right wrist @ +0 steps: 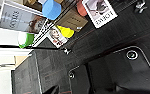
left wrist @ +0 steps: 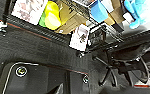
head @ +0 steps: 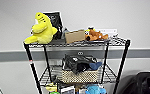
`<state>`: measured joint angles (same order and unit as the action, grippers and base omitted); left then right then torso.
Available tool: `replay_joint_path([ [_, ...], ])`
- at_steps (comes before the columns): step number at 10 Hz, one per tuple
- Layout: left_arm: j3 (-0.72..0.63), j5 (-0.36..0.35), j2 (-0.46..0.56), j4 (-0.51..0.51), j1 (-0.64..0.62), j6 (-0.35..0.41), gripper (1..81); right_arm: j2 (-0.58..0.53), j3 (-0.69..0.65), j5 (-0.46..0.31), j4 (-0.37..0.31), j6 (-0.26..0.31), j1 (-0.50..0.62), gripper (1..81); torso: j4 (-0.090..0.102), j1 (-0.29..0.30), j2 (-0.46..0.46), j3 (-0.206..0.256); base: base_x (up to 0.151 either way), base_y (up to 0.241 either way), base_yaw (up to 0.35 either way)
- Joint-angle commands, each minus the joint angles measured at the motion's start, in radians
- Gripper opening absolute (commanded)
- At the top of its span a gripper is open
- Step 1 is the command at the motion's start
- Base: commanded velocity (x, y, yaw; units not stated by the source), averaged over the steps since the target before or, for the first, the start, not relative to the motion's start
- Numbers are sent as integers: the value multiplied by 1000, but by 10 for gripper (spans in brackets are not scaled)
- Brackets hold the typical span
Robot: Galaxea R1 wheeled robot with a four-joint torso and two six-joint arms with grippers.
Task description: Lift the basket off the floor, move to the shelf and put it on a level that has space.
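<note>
Head view: basket (head: 79, 75) sits on the shelf's (head: 121, 66) second level (head: 110, 74).

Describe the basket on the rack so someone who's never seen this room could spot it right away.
Find the black wire rack against the grey wall. On its second tier from the top, under the cardboard box, sits the basket. It is the only tan woven thing there, with black bag-like stuff and a blue item poking out.

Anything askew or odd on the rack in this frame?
Nothing serious. The basket sits flat on the second tier, black stuff heaped above its rim. On the top tier, the yellow plush slumps at the left corner, one limb reaching the edge.
</note>
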<state>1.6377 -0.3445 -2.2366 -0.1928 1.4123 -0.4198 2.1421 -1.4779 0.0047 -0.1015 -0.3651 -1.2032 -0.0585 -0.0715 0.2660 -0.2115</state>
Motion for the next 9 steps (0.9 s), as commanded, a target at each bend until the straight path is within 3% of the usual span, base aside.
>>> replay_joint_path([
  [1,129,19,-83,-37,-6,4,811,124,-166,-37,69,6,-26,811,0,0,0,0,0,0,0],
  [9,404,33,-276,-76,53,4,811,354,-510,-63,150,11,-109,811,0,1,1,1,0,0,0],
])
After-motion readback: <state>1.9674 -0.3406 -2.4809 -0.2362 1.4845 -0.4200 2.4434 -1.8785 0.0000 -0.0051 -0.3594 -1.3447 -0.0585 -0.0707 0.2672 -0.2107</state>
